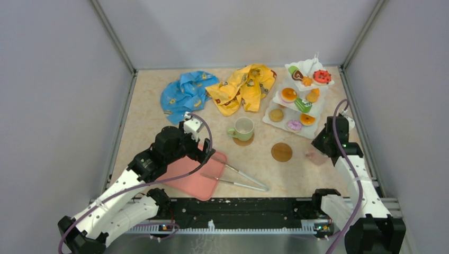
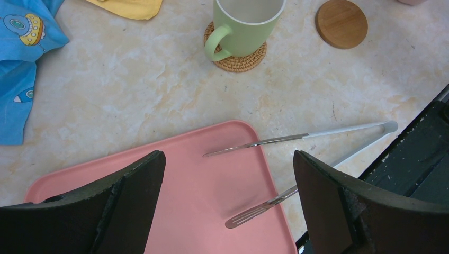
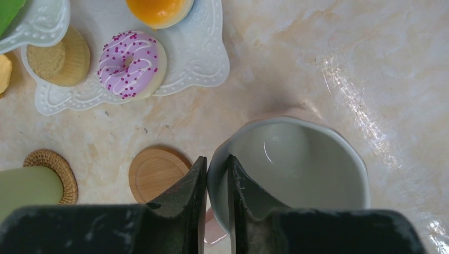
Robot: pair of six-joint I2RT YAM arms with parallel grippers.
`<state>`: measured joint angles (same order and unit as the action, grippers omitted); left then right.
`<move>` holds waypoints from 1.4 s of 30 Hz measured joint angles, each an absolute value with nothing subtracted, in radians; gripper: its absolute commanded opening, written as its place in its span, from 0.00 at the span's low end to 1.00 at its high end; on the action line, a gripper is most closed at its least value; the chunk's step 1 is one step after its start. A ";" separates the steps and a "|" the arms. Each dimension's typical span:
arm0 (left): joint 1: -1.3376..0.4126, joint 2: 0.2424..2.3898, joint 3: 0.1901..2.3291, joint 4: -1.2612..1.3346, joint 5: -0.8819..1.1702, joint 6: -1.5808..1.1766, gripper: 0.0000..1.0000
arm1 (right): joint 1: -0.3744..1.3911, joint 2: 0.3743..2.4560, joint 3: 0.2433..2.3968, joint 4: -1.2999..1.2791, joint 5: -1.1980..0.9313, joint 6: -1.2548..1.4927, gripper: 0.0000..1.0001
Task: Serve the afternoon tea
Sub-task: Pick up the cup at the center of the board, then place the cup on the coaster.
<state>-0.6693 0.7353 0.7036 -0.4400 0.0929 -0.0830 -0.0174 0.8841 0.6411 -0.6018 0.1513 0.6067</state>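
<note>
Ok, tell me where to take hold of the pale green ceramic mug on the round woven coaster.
Probably the rim, from straight above, opposite the handle. The pale green mug stands upright on its round woven coaster, mouth open and empty, so the thin wall is free to pinch.

I see a robotics lab cell, no tearoom: plain grey panels [image 1: 53, 79] wall the marble-look bench [image 1: 145, 124] on three sides, the left arm [image 1: 124, 182] and right arm [image 1: 359, 180] are bolted to a black rail [image 1: 243, 207] at its near edge, and the white stand [image 3: 204, 53] carries a toy donut [image 3: 131, 63].
</note>
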 measured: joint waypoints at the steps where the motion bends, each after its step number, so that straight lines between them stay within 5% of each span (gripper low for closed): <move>1: -0.669 0.735 0.704 -0.440 0.093 -0.083 0.97 | -0.015 0.884 0.641 -0.602 0.155 0.607 0.08; 3: -0.669 0.735 0.704 -0.440 0.093 -0.083 0.97 | -0.008 0.884 0.642 -0.603 0.165 0.604 0.00; 27: -0.670 0.722 0.699 -0.439 0.092 -0.083 0.99 | 0.170 0.818 0.717 -0.775 0.100 0.436 0.00; 42: -0.669 0.682 0.699 -0.440 0.055 -0.084 0.99 | 0.442 0.902 0.861 -0.830 0.230 0.420 0.00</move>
